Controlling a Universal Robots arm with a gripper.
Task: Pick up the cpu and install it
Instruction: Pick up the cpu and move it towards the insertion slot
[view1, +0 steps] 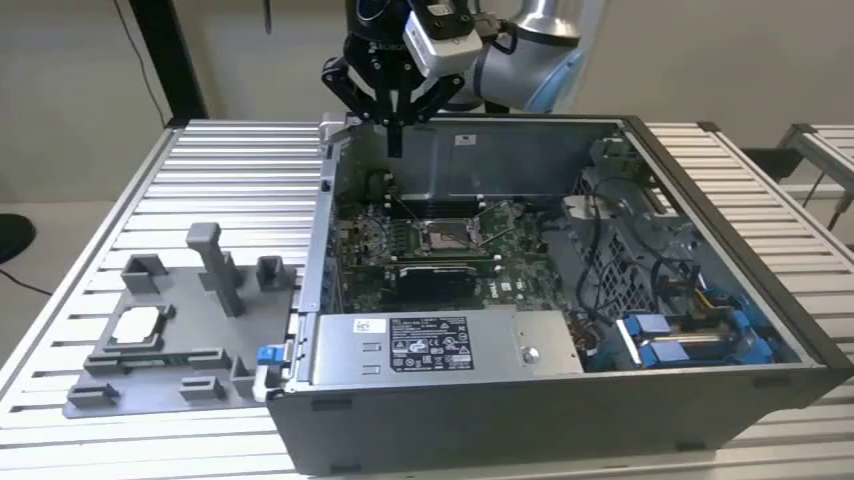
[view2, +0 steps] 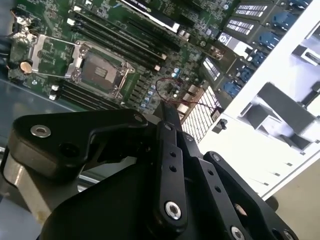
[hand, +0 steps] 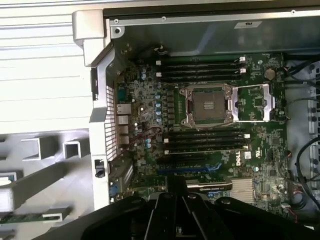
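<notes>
Silvery flat square cpu (view1: 138, 325) lies on the grey plastic fixture (view1: 147, 395) beside the metal case (view1: 561, 420). The black gripper (view1: 395, 150) hangs above the case, fingers pressed together, empty.

Pale cpu (view1: 138, 325), seemingly flat on fixture (view1: 147, 385)

And here's the slatted metal table (view1: 214, 170), pale ribs running across it, carrying two loads. The big open computer case (view1: 561, 410) is planted flat on the slats, spreading from the middle out to 3 o'clock in the exterior view. The grey fixture plate (view1: 187, 340) lies down at 8 o'clock, just beside the case's wall. On that plate the cpu (view1: 138, 325) rests flat, silvery top up, at its 9 o'clock side, and bare slats run on past the plate toward 10 and 11 o'clock.
</notes>
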